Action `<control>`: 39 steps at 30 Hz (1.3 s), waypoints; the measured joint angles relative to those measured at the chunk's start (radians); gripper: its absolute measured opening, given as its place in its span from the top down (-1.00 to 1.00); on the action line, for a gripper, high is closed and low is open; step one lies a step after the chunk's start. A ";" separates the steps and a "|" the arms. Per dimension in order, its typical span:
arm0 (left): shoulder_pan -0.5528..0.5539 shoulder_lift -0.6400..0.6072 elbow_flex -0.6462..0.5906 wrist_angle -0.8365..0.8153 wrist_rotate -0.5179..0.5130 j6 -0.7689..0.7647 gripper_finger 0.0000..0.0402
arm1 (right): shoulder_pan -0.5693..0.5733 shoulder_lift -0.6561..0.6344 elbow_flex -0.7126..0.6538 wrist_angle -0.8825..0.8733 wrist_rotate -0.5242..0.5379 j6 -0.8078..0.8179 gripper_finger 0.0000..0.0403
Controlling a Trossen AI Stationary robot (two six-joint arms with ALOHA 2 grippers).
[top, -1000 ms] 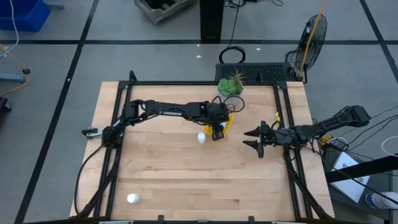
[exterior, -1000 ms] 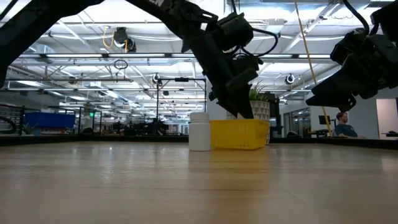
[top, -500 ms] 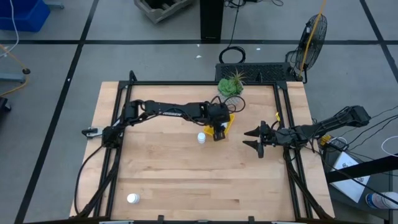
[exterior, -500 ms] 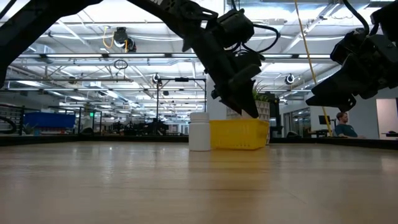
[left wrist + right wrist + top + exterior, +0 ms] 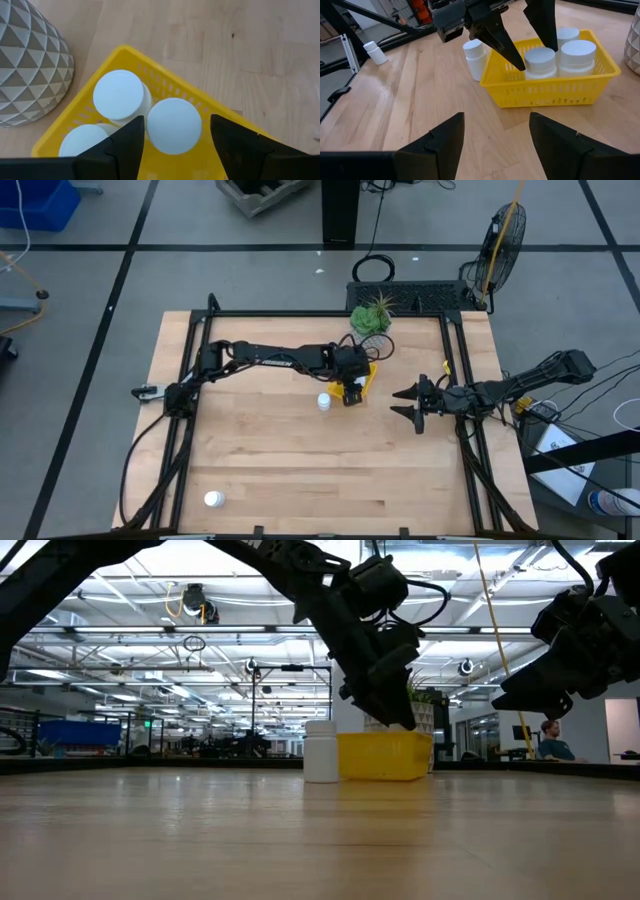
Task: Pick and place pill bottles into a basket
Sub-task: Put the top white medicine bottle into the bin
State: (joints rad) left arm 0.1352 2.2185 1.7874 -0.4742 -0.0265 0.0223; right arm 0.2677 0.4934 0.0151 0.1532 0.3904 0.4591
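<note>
The yellow basket point(image 5: 368, 376) stands at mid-table, just near of a potted plant. Three white pill bottles stand upright in it on their bases point(image 5: 577, 55). My left gripper point(image 5: 175, 120) hangs open over the basket, pointing steeply down. Its fingers stand on either side of the cap of one bottle point(image 5: 174, 125), which rests in the basket. Another bottle point(image 5: 324, 401) stands on the table beside the basket's left side. One more bottle point(image 5: 212, 499) stands near the table's near left corner. My right gripper point(image 5: 405, 403) waits open to the right of the basket, above the table.
A pale faceted pot point(image 5: 30, 65) with a spiky green plant point(image 5: 372, 318) stands just behind the basket. Black frame rails point(image 5: 190, 410) run along the table's left and right sides. Bare wood lies across the near half of the table.
My left gripper has opened above the basket and let go of the bottle, which now stands in the basket between its fingers. The arm itself has stayed in place.
</note>
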 joint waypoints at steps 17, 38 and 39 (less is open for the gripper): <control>0.000 -0.009 0.000 -0.052 0.000 0.018 -0.17 | 0.000 0.000 0.000 0.000 0.000 0.000 -0.07; -0.028 -0.169 0.000 -0.351 -0.061 -0.145 -0.17 | 0.000 0.001 0.000 -0.001 0.000 0.000 -0.07; -0.036 -0.179 0.000 -0.387 -0.072 -0.171 -0.17 | 0.000 0.001 0.000 0.000 0.000 0.000 -0.07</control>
State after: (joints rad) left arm 0.0990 2.0390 1.7878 -0.8616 -0.0984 -0.1487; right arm 0.2676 0.4946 0.0154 0.1530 0.3902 0.4591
